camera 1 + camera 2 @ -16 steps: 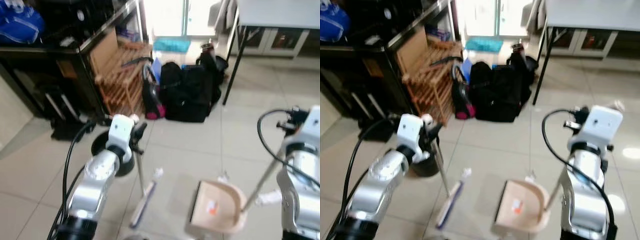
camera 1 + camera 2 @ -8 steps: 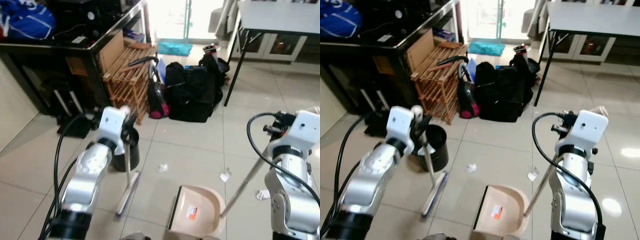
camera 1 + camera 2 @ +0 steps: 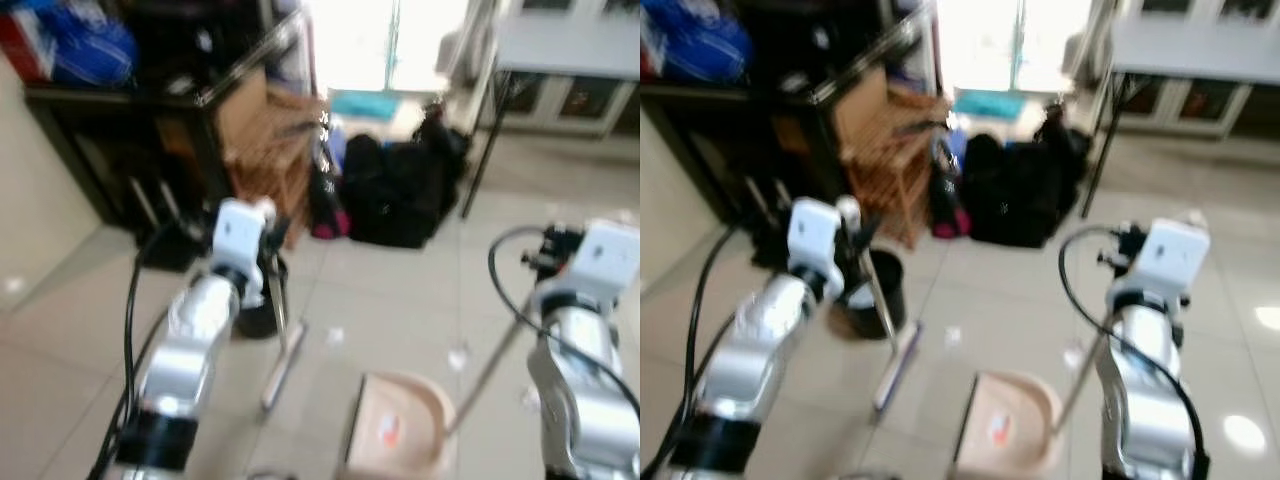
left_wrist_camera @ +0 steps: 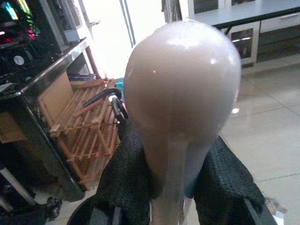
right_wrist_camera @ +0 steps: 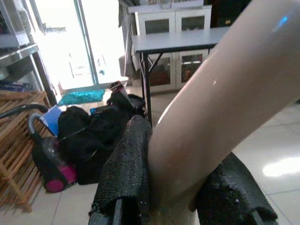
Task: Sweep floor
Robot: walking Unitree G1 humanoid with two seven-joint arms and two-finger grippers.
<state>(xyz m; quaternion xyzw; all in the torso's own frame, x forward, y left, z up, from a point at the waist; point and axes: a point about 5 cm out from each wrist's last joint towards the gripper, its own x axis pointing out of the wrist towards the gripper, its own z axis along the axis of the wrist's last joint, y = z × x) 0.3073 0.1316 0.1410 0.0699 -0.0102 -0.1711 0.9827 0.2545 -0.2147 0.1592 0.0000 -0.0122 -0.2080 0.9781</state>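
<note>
My left gripper (image 3: 266,243) is shut on the top of the broom handle (image 4: 180,93), with its black fingers (image 4: 129,178) on both sides. The broom's pale head (image 3: 283,365) rests on the tiled floor in front of me. My right gripper (image 3: 550,262) is shut on the long handle (image 5: 211,122) of the beige dustpan (image 3: 395,435), which sits on the floor low in the middle. Small white paper scraps (image 3: 334,336) (image 3: 458,358) lie on the tiles beyond the dustpan. The eye views are blurred.
A black round bin (image 3: 256,316) stands on the floor just behind the broom. Further back are a wooden rack (image 3: 265,125), a dark shelf unit (image 3: 130,90), black bags (image 3: 400,195) and a grey table (image 3: 570,45) at the right.
The whole picture has shifted and blurred, so the camera is moving. The broom head now lies a little nearer the paper scrap. Both grippers keep their hold.
</note>
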